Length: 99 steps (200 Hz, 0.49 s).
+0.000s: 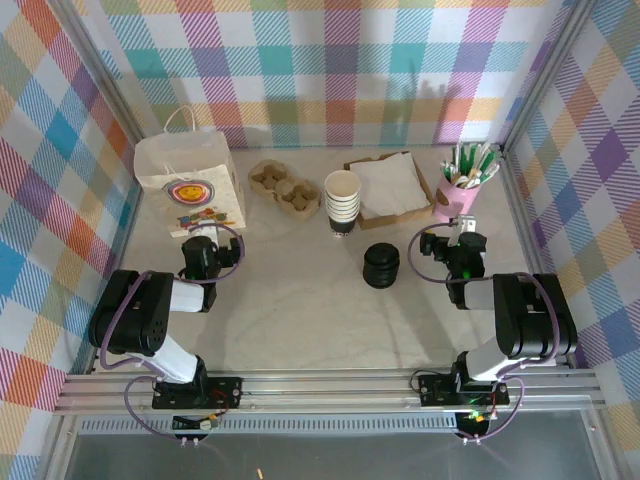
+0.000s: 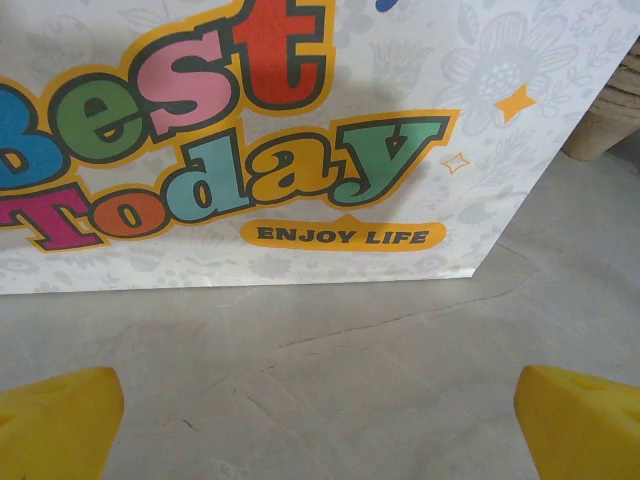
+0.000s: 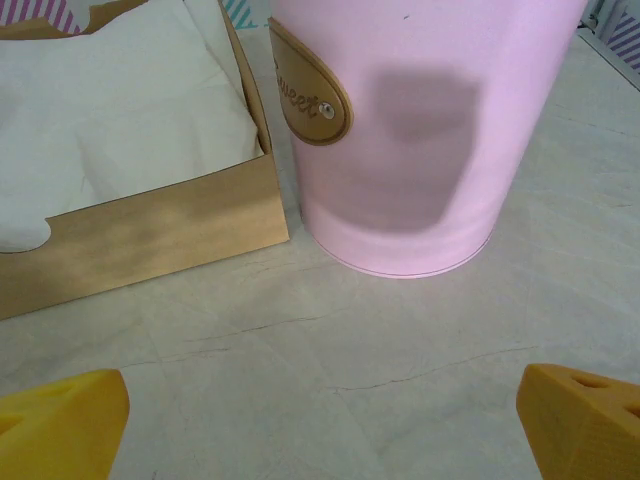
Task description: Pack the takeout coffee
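Both your pincers stand wide open with nothing between the fingers. In the left wrist view the left gripper [image 2: 320,430] shows its yellow fingertips [image 2: 55,420] at the two bottom corners, with bare grey table [image 2: 330,370] between them. The right gripper [image 3: 320,425] looks the same in its own view.

From above, you see the makings of the takeout coffee as two separate stacks. The stack of lidless cream paper cups [image 1: 342,197] stands at mid-table, just left of the napkin box. The squat stack of round black plastic lids [image 1: 381,265] sits nearer you, slightly to its right and apart from it. The overhead view also gives you the brown moulded-pulp cup carrier [image 1: 285,187] between bag and cups.

The wrist views add detail. The left one faces the white paper bag [image 2: 300,130] up close, and you can read "Best Today" and "ENJOY LIFE". From above, the same bag [image 1: 190,178] shows its handles. The right one faces the pink bucket [image 3: 420,130] with an oval brown label, just beside the kraft cardboard box of white napkins [image 3: 150,235]. Only the overhead shows green-and-white sticks standing in that bucket [image 1: 452,200].
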### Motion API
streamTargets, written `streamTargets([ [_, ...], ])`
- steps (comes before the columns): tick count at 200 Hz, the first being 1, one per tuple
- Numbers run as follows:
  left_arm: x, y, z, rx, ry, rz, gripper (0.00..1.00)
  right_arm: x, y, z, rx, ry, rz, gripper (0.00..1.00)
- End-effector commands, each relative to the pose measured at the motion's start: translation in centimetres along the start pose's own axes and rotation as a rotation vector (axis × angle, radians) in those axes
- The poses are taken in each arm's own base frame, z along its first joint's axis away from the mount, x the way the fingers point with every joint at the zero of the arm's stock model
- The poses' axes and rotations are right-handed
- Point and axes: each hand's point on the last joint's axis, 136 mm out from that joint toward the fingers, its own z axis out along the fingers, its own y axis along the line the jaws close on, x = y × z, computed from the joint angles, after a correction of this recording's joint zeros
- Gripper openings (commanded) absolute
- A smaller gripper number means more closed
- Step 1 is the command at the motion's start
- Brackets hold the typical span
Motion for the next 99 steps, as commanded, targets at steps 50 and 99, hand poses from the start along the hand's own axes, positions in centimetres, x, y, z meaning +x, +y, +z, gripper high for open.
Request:
streamTargets([
  [50, -1.84, -0.35, 0.29, 0.003, -0.058, 0.001, 1.00, -1.60, 0.61, 0.36, -0.023, -0.050, 0.010, 0.99],
  [99, -1.75, -0.34, 0.34, 0.003, -0.054, -0.001, 1.00, -1.62, 0.61, 0.41, -0.023, -0.048, 0.010, 0.99],
])
